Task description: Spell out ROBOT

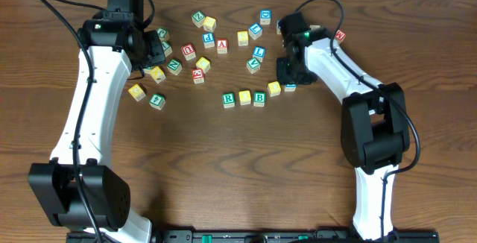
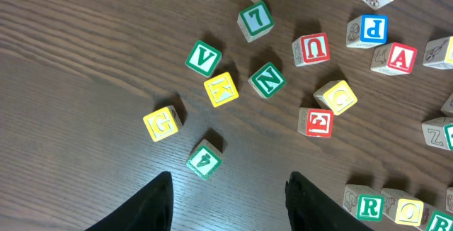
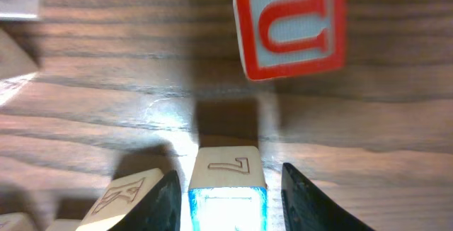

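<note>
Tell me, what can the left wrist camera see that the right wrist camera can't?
Only the left wrist view: many scattered cubes, like green V, yellow K, green N, yellow G and red A, plus green R at the bottom right. The left hand is open, nothing between its fingers.
Only the right wrist view: a blue-framed cube, close up, between the fingers of the right hand, a thin gap each side.
Both: the dark wooden table and a red U cube, though I cannot tell if it is the same one.
</note>
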Controlling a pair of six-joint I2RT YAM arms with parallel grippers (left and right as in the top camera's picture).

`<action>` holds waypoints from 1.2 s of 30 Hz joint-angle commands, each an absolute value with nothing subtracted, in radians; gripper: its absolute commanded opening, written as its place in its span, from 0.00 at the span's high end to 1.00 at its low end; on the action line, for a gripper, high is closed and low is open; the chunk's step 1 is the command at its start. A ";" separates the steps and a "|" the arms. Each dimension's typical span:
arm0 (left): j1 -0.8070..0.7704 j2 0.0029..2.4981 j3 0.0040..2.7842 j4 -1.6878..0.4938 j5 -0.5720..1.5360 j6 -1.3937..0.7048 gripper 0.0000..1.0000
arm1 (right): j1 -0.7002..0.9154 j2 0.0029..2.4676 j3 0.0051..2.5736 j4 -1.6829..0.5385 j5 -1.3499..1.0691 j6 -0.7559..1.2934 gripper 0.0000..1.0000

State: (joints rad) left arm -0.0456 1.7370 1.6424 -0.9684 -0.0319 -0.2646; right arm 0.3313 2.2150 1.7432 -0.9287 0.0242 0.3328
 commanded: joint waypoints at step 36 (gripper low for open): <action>-0.043 1.728 1.642 -0.968 -0.037 -0.263 0.50 | 0.493 2.217 1.755 -0.866 -0.129 0.423 0.87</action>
